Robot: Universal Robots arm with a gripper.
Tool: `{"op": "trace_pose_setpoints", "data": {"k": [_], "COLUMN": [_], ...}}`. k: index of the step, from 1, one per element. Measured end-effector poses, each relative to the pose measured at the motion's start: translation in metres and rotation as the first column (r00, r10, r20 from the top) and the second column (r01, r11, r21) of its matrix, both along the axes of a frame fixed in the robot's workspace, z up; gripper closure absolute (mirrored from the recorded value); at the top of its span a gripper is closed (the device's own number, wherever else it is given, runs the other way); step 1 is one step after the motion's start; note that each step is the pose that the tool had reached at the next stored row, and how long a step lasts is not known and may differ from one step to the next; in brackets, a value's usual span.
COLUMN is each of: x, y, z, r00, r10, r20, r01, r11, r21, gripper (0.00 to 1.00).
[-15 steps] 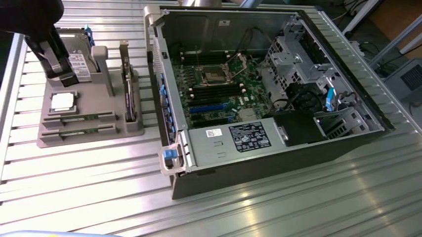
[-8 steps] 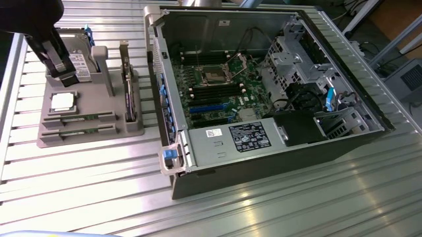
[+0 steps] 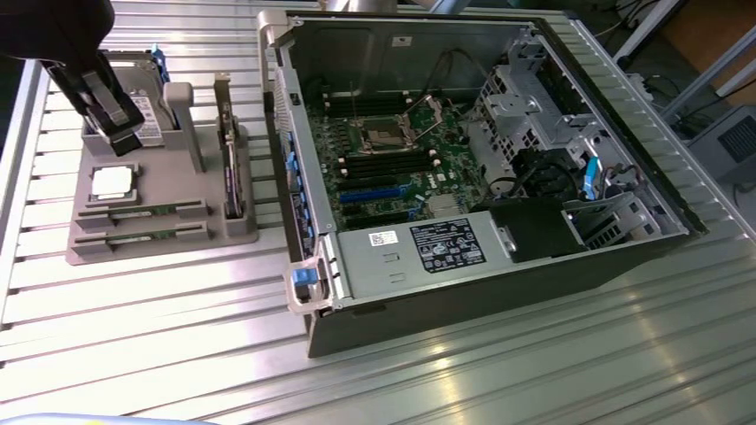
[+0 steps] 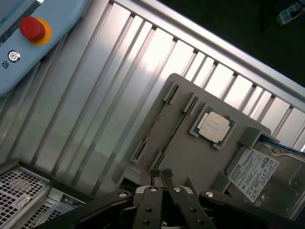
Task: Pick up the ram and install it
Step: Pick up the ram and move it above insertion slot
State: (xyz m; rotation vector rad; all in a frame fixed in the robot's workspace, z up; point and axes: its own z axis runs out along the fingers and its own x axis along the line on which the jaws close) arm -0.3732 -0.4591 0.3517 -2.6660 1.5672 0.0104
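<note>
One gripper (image 3: pixel 120 133) is hanging tilted over tray (image 3: pixel 165 253), exterior view's far left, fingers pinched together, empty; tray holding two ram sticks (image 3: pixel 142 213), one processor (image 3: pixel 112 181), one hard drive (image 4: pixel 255 174).

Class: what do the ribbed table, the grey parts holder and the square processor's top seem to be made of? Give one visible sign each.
Table: likely aluminium, brushed; ribbed with bright glare.
Grey parts holder: probably matte plastic, perhaps printed; dull, uniform, no glare.
Processor top: metal, satin silver sheen.
</note>
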Motion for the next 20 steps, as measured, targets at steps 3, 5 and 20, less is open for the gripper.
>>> {"op": "trace_pose_setpoints", "data": {"k": [3,5,20], "x": [0.0,0.0,0.0], "y": [0.0,0.0,0.0], "z": [-0.0001,-0.0002,-0.0008], "r00": [0.9994,0.998,0.9701], "r10": [0.036,0.064,0.243], "r20": [0.0,0.0,0.0], "r01": [-0.036,-0.064,-0.243], "r11": [0.9994,0.998,0.9701], "r21": [0.0,0.0,0.0], "gripper": [0.9,0.9,0.9]}}
